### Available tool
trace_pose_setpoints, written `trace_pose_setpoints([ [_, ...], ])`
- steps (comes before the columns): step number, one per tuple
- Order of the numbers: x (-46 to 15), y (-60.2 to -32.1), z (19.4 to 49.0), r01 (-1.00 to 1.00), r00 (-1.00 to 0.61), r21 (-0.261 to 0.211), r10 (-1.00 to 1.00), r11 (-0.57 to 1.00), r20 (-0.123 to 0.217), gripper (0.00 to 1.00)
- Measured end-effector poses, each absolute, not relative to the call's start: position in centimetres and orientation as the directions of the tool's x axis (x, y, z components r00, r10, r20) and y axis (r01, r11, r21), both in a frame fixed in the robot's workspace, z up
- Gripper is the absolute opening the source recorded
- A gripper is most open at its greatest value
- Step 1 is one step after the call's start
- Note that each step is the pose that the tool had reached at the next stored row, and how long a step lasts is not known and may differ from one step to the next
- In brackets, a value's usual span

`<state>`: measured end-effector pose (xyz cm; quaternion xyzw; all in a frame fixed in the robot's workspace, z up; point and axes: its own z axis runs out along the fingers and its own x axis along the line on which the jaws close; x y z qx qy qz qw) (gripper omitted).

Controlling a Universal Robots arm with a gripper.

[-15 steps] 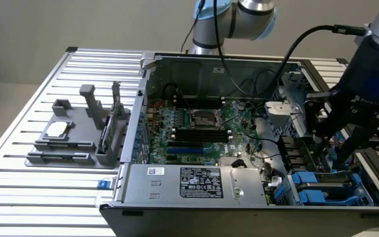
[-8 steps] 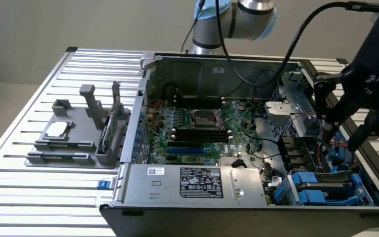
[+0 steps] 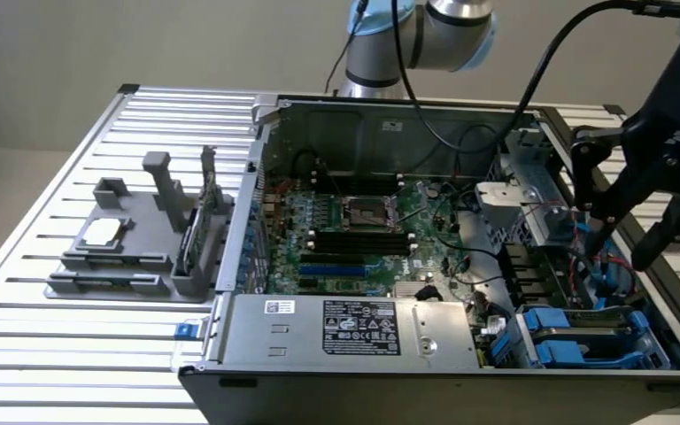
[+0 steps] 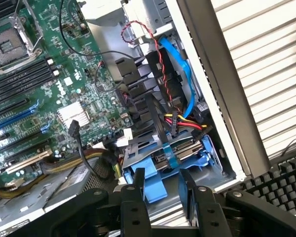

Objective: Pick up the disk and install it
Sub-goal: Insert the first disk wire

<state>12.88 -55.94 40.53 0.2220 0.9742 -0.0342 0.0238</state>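
Hovering gripper [image 3: 625, 250] above disk [image 3: 576, 329], exterior view's lower right | jaws apart, empty | disk looks seated; install seemingly done

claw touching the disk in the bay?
Apart. In the exterior view the open claw hangs well above the disk, with a clear gap between them.

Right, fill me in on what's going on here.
A robot arm is working on an open PC case on a slatted table. Its gripper hangs over one corner of the case, jaws open and empty. The disk, in its blue bracket, lies in that corner below them, not gripped. I cannot tell whether it is fully seated.
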Motion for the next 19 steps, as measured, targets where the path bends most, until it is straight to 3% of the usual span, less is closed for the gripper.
trace_pose_setpoints([
  [19, 15.9, -55.9, 39.1, 0.553, -0.833, -0.058, 0.550, 0.831, -0.063, 0.41],
])
